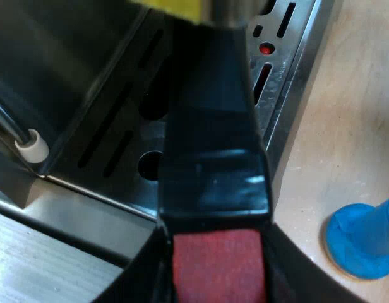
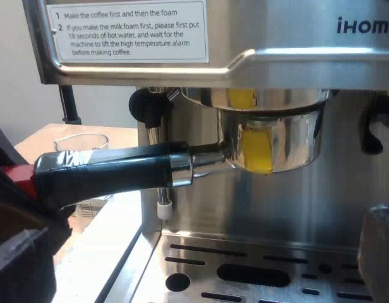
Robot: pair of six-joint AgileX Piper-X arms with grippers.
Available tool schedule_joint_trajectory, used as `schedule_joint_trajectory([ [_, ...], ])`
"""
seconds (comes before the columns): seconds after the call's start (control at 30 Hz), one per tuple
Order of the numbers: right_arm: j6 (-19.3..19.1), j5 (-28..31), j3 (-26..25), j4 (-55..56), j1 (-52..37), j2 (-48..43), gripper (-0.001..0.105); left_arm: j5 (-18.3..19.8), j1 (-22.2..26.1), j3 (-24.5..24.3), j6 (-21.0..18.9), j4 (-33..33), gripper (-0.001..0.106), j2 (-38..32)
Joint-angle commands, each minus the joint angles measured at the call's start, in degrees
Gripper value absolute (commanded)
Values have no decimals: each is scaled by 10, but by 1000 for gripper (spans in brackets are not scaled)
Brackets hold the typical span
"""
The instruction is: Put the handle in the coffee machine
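Note:
The metal holder (image 2: 270, 136) sits up under the espresso machine's (image 2: 295, 69) brew head, over the drip tray. Its dark handle (image 2: 112, 169) sticks out sideways and ends in red (image 1: 218, 265). My left gripper (image 1: 216, 271) is shut on that red end, a black finger (image 1: 147, 274) on each side of it; from the right wrist view I see it at the handle's tip (image 2: 8, 180). My right gripper (image 2: 201, 265) hangs in front of the drip tray, open, with nothing between its fingers (image 2: 377, 252).
The slotted drip tray (image 2: 257, 274) lies below the holder. A steam wand with a white tip (image 2: 161, 209) hangs beside the handle. A blue tamper (image 1: 365, 243) stands on the wooden table by the tray's edge. A measuring glass (image 2: 81, 140) sits on the table behind the handle.

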Motion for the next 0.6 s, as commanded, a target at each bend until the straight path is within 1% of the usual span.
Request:
schedule_joint_trajectory([
  [0.03,-7,5,-5,-3,-4,0,105,20,0,-7,0,-14,0,-8],
  [0.33,-7,5,-5,-3,-4,0,105,17,8,-14,-9,-18,0,-8],
  [0.4,-7,5,-5,-3,-4,0,105,21,10,-17,-9,-17,0,-8],
  [0.5,-7,5,-5,-3,-4,0,105,36,11,-30,-5,-3,0,-8],
  [0.53,-7,5,-5,-3,-4,0,105,46,10,-31,-5,-2,0,-8],
  [0.6,-7,5,-5,-3,-4,0,105,49,10,-31,-5,-2,0,-8],
])
